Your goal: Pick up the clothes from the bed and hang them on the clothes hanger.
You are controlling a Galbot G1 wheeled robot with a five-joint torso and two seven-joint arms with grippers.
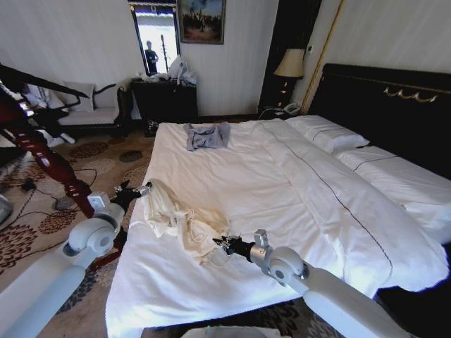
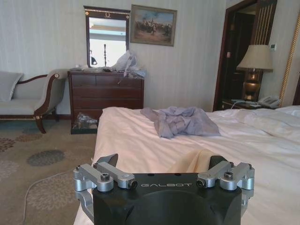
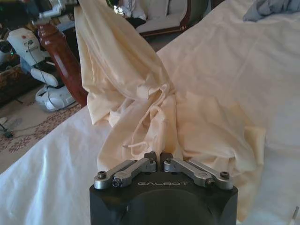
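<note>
Cream cloth, the clothes (image 1: 182,218), lies bunched on the near left part of the white bed (image 1: 246,183) in front of you. A small grey-blue garment (image 1: 207,135) sits far up the bed, well apart from it. A thick reddish wooden post (image 1: 49,165) leans just beside the bed's left edge, close to your left arm. Your right end effector (image 1: 220,244) has its fingers pressed together on a fold of the clothes. Your left end effector (image 1: 143,190) is at the clothes' top corner, fingers spread apart.
</note>
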